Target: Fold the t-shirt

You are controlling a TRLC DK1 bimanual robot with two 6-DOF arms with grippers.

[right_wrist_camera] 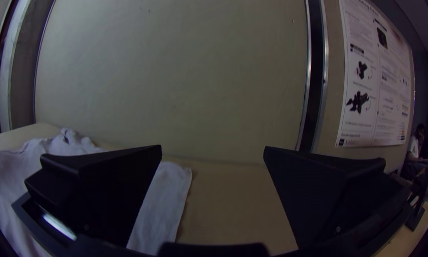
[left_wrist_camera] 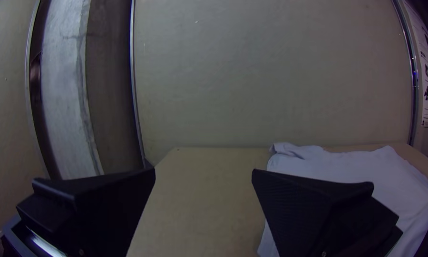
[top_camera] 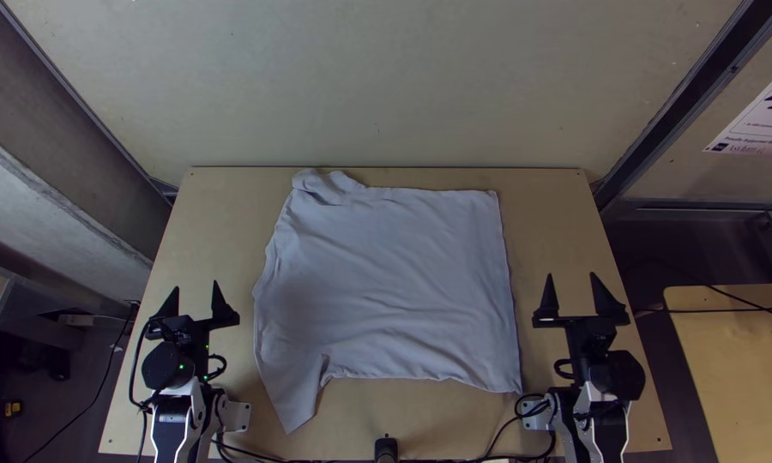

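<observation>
The pale t-shirt (top_camera: 395, 283) lies spread over the middle of the table, its hem side to the right. One sleeve points toward the near edge at lower left; the cloth at its far left corner is bunched. Left of the shirt, my left gripper (top_camera: 196, 300) stands open and apart from it. My right gripper (top_camera: 573, 296) is open too, just beyond the shirt's right edge. In the left wrist view, the left gripper (left_wrist_camera: 203, 173) has nothing between its fingers, with the shirt (left_wrist_camera: 352, 166) beside them. The right gripper (right_wrist_camera: 213, 150) frames bare table and the edge of the shirt (right_wrist_camera: 164, 204).
The wooden table (top_camera: 420, 420) shows bare strips on both sides of the shirt and along its near edge. Cables (top_camera: 510, 429) run along the near edge by the right arm's base. A wall (top_camera: 386, 86) rises behind the far edge.
</observation>
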